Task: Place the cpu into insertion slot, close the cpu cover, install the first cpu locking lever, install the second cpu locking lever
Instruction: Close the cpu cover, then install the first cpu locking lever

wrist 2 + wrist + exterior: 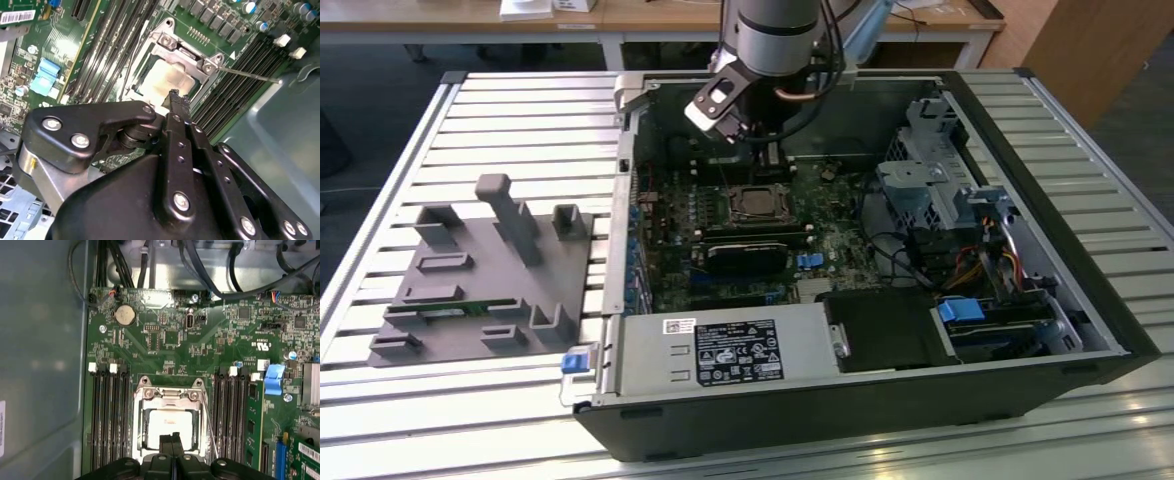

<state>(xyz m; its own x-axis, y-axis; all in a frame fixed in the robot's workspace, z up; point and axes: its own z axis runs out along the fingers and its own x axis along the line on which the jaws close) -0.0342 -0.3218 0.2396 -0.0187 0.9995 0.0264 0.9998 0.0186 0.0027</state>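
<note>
My claw [172, 438], tips pressed together, probably for pushing rather than gripping, hangs just over the cpu [167, 421] framed beneath the cpu cover [170, 394]. A locking lever [209, 425] just beside it looks unlatched.

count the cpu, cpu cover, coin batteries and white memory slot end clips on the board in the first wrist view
cpu: 1
cpu cover: 1
coin battery: 1
white memory slot end clips: 4
total: 7
</note>
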